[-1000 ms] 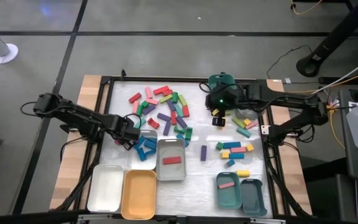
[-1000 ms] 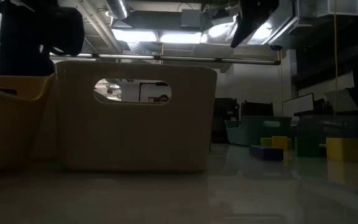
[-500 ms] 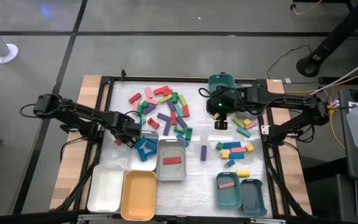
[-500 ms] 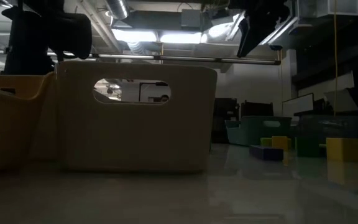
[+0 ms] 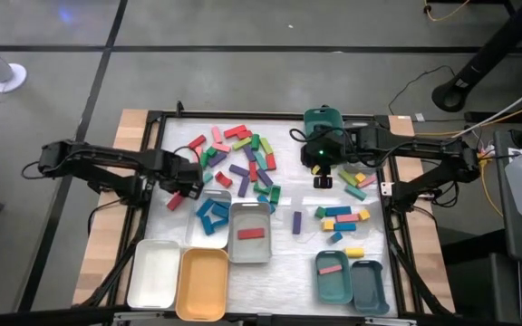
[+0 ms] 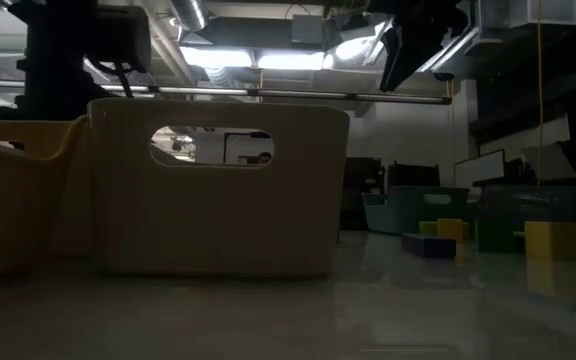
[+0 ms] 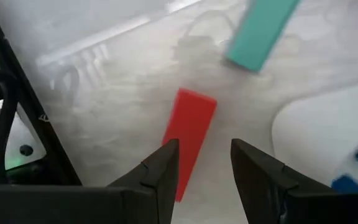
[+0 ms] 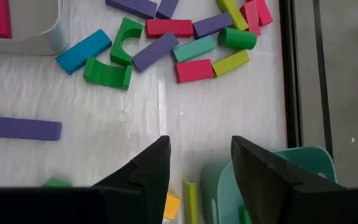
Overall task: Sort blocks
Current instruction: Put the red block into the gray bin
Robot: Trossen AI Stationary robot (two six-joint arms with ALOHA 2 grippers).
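Many small coloured blocks [image 5: 238, 158] lie loose on the white table; a second group [image 5: 343, 215] lies toward the right. My left gripper [image 5: 187, 184] hangs open, pointing down, above a red block [image 7: 188, 134] that lies flat on the table; its fingers [image 7: 163, 168] stand to either side above the block's near end without touching. A teal block [image 7: 260, 31] lies beyond. My right gripper [image 5: 321, 181] hovers open over the table's middle right [image 8: 197, 146], holding nothing.
A grey tray [image 5: 234, 243] holding one red block [image 5: 250, 234] sits mid-table, and blue blocks [image 5: 211, 215] lie to its left. White [image 5: 155, 272] and orange [image 5: 203, 282] trays stand at the near left. A teal tray [image 5: 333, 288] and a grey-teal tray [image 5: 369, 285] stand at the near right.
My left gripper has risen a little, drifted toward the table's far edge and rolled about its own axis, staying open. The red block beneath it has kept its place on the table.
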